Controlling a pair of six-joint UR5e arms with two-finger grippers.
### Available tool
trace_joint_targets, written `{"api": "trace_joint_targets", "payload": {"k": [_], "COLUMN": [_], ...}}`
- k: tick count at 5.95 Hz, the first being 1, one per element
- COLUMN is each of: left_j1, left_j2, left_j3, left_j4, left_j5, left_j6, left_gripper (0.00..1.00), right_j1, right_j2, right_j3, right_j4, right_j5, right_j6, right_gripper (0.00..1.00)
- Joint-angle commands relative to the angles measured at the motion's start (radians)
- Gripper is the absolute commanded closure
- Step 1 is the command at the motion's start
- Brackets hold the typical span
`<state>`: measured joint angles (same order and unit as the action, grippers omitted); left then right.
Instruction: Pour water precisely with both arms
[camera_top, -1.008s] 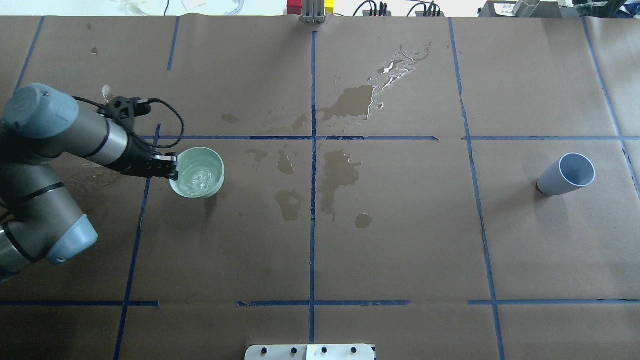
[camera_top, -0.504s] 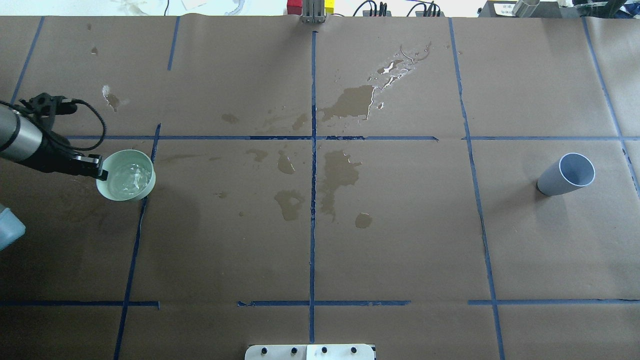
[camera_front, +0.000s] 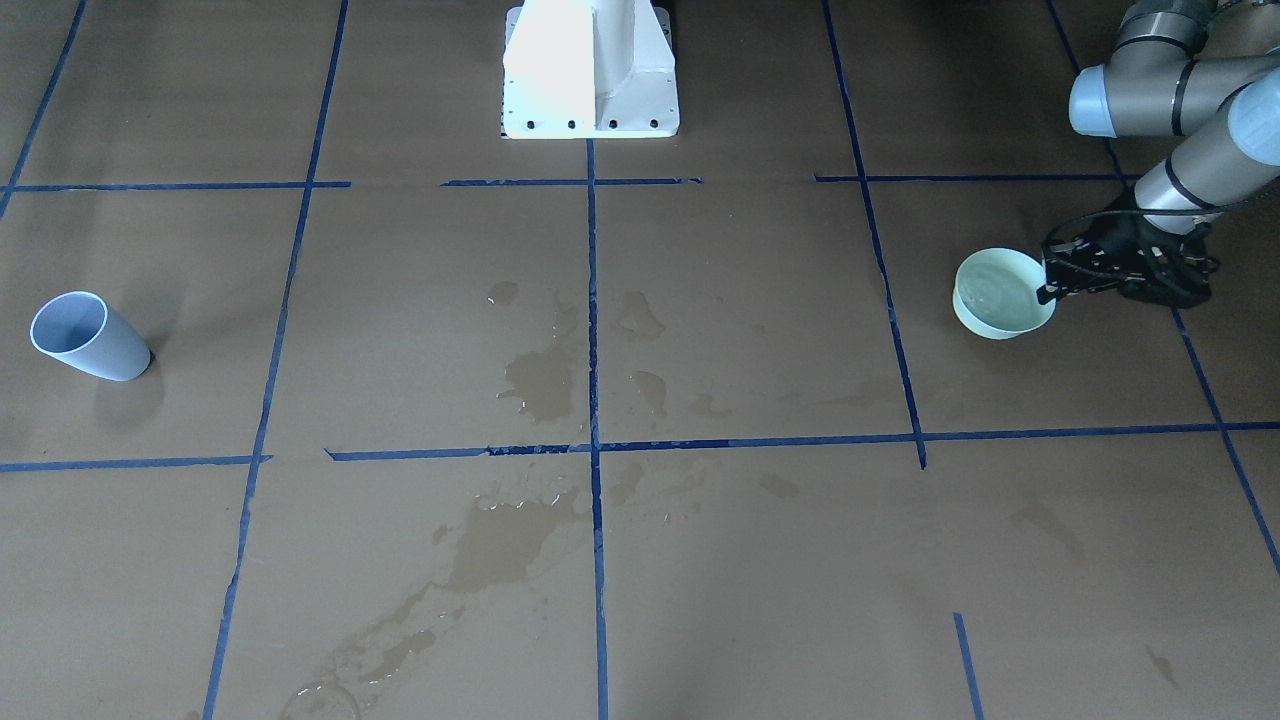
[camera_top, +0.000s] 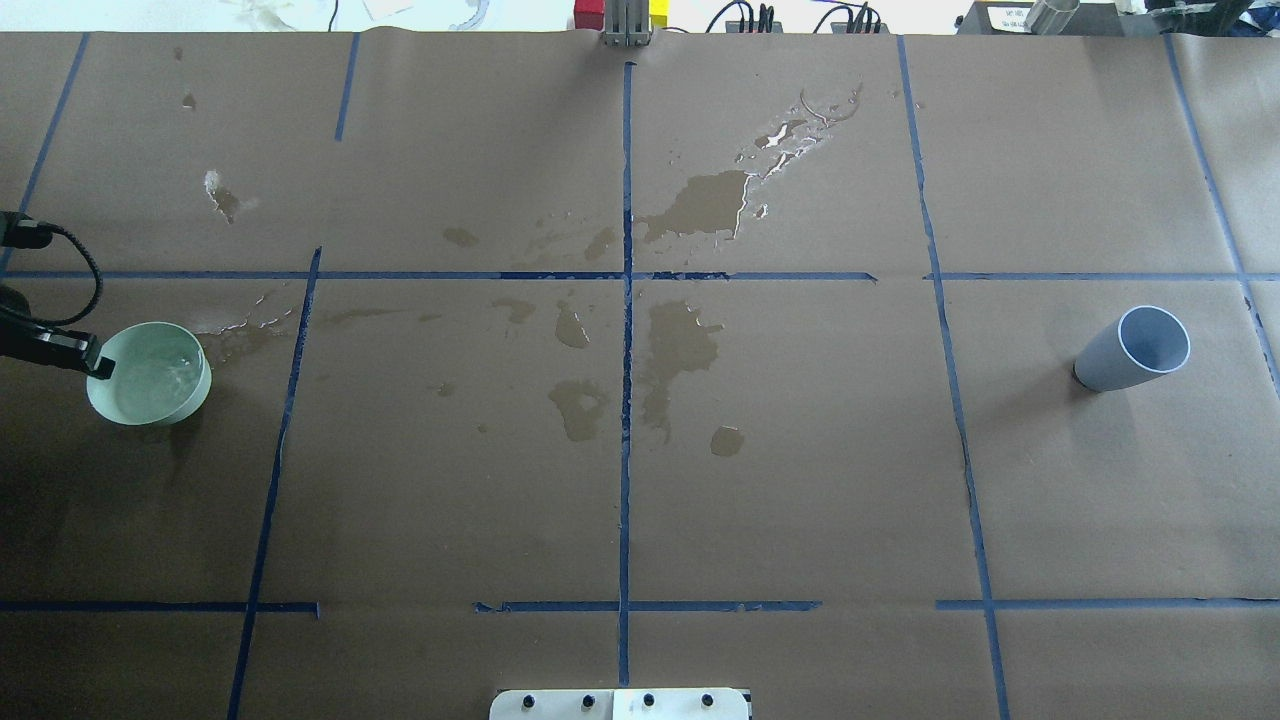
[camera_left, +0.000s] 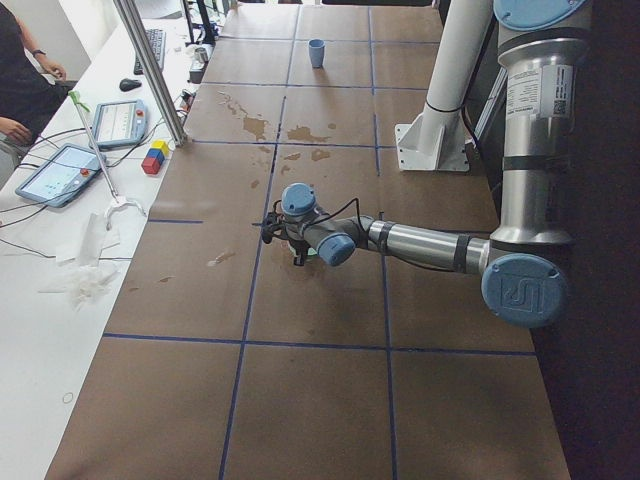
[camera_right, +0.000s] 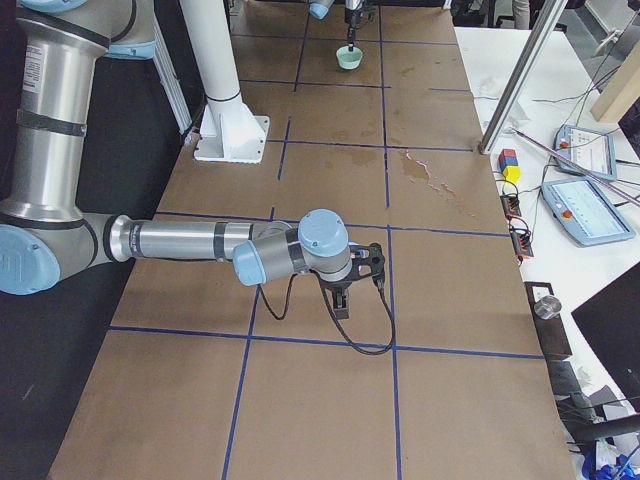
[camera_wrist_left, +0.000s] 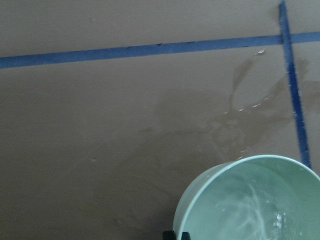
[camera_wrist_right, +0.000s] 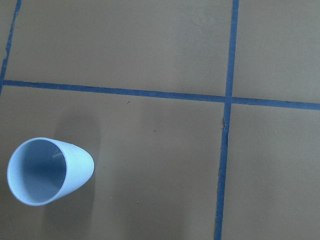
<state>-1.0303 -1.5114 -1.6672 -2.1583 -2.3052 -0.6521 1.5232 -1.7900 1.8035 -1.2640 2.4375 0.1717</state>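
The water (camera_top: 150, 375) is sitting, clear and lightly rippled, in a pale green bowl (camera_top: 195, 385) at the robot's left end of the worktop (camera_top: 800, 480). In the overhead view the bowl is lying near the left edge, left of a blue tape line (camera_top: 285, 400). The left arm (camera_front: 1180, 100) is reaching down to it, and the left gripper (camera_front: 1047, 288) is clamping the bowl's rim, with the black fingers (camera_wrist_left: 175, 235) pinching the wall on the side nearest the arm. Whether the bowl's base is touching the paper or hanging just over it, I cannot tell.

A glossy wet patch (camera_top: 250, 325) is spreading on the brown paper just beside the bowl, and the left wrist view is showing it as streaks (camera_wrist_left: 235, 125) running toward a tape crossing. Darker wet stains (camera_top: 690, 205) are marking the middle of the worktop, on both sides of the centre tape line.

A blue-grey cup (camera_top: 1130, 350) is standing upright, mouth up, at the opposite end, well apart from the bowl. The right wrist camera is looking down on this cup (camera_wrist_right: 50, 171) in its lower left corner. The right arm (camera_right: 190, 240) is stretching low over the paper with the right gripper (camera_right: 340, 300) pointing down, and whether its fingers are open or closed cannot be told.

A white pedestal (camera_front: 590, 70) is standing bolted at the robot's side. A person (camera_left: 20, 70) is standing by the tablets (camera_left: 60, 175).
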Motion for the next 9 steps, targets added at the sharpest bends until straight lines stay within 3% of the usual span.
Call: {"api": "trace_joint_targets", "payload": {"k": [1,5,8,9], "left_j1": [-0.028,-0.045,-0.045,-0.045], "left_j2": [0.005,0.005,0.002,0.0], "left_j3": [0.07,0.118,0.141,0.142], "left_j4": [-0.038,-0.041,-0.041,-0.04], "left_j5": [-0.022,-0.043,-0.043,-0.042], "left_j6": [0.063,0.069,0.069,0.068], "left_gripper": [1.0,1.0,0.94,0.62], "right_j1": [0.0,0.0,0.0,0.0], "right_j2": [0.0,0.0,0.0,0.0], "right_j3": [0.0,0.002,0.002,0.002], "right_j4": [0.0,0.0,0.0,0.0], "right_j5": [0.0,0.002,0.002,0.0], "right_j6": [0.0,0.0,0.0,0.0], "right_gripper": [0.0,0.0,0.0,0.0]}}
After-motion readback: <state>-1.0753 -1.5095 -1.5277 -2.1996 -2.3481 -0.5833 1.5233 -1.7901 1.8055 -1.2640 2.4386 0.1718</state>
